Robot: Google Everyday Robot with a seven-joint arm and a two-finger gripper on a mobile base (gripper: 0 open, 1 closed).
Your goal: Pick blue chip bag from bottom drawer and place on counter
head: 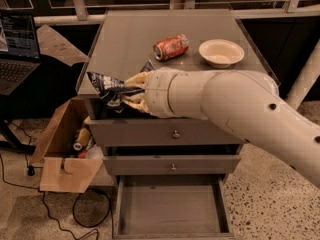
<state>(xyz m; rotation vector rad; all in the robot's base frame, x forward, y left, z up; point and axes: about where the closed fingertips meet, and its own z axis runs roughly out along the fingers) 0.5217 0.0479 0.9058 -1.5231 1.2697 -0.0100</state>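
My gripper (pixel 131 91) is shut on the blue chip bag (pixel 109 88), a crumpled dark-blue foil bag with white patches. I hold it in the air at the front left corner of the counter (pixel 130 44), level with its pale edge. The bag's body hangs to the left of my fingers. The bottom drawer (pixel 170 211) stands pulled out below, and its grey floor shows nothing in it. My thick white arm reaches in from the right and covers the counter's front right part.
A dented orange soda can (pixel 170 46) lies on the counter's middle, with a cream bowl (pixel 221 52) to its right. An open cardboard box (pixel 65 146) with items stands left of the cabinet. A laptop (pixel 17 49) sits far left. Cables lie on the floor.
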